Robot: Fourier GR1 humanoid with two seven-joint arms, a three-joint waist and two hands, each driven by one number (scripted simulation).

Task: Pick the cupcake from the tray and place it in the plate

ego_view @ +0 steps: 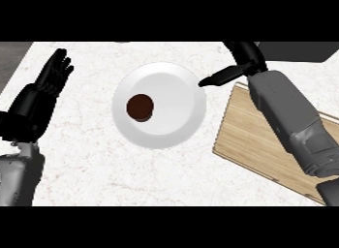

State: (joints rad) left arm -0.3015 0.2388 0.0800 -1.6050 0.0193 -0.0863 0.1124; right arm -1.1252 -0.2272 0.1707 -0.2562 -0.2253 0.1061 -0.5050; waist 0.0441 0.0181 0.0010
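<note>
The right hand [233, 72] sits above the plate's upper right rim, its dark fingers stretched toward the plate with nothing between them; one fingertip [205, 82] reaches just over the rim, and whether it touches cannot be told. Its grey forearm runs back across the tray to the lower right. The left hand [47, 87] rests at the left edge, open, fingers straight and pointing up, holding nothing.

The white marbled worktop [86, 164] carries everything. The wooden tray [251, 140] lies at the right, tilted, just beside the plate. The white plate [176, 104] stands between the two hands. The cupcake [140, 107] sits in the plate, left of its middle, seen from above as a dark brown round, so it stands upright and shows no long axis
</note>
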